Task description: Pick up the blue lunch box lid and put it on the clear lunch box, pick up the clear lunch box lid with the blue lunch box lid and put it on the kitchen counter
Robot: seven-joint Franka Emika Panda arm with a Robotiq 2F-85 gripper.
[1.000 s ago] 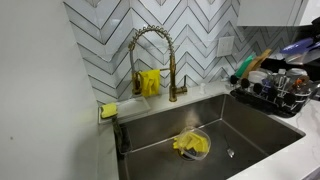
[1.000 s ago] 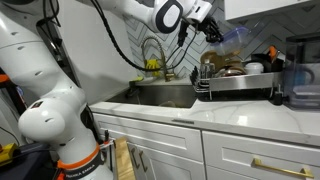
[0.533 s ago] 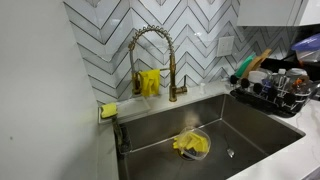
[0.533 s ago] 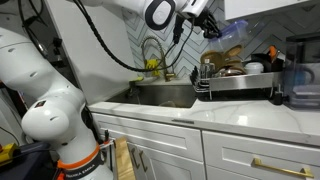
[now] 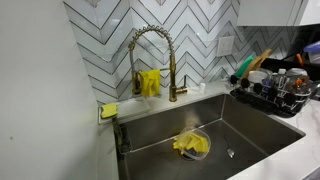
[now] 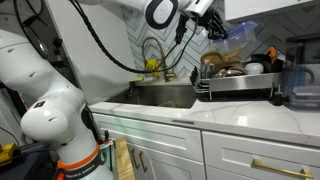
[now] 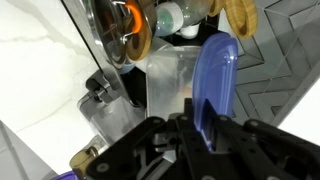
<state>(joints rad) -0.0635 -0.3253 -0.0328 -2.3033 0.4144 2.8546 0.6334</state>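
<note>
Wrist view: end effector (image 7: 200, 130) apparently clamped on blue lunch box lid (image 7: 216, 75), lid upright.

lid (image 7: 215, 80): blue, we see it standing on edge, clamped in the gripper (image 7: 205, 130)
behind it: clear box (image 7: 168, 80)
top: steel pan lid (image 7: 112, 30) with orange knob; we also spot a wooden spoon (image 7: 240, 14)

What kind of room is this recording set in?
Most likely a home kitchen: a stainless steel sink with a brass gooseneck faucet, a loaded dish rack beside it, and white cabinets.
</note>
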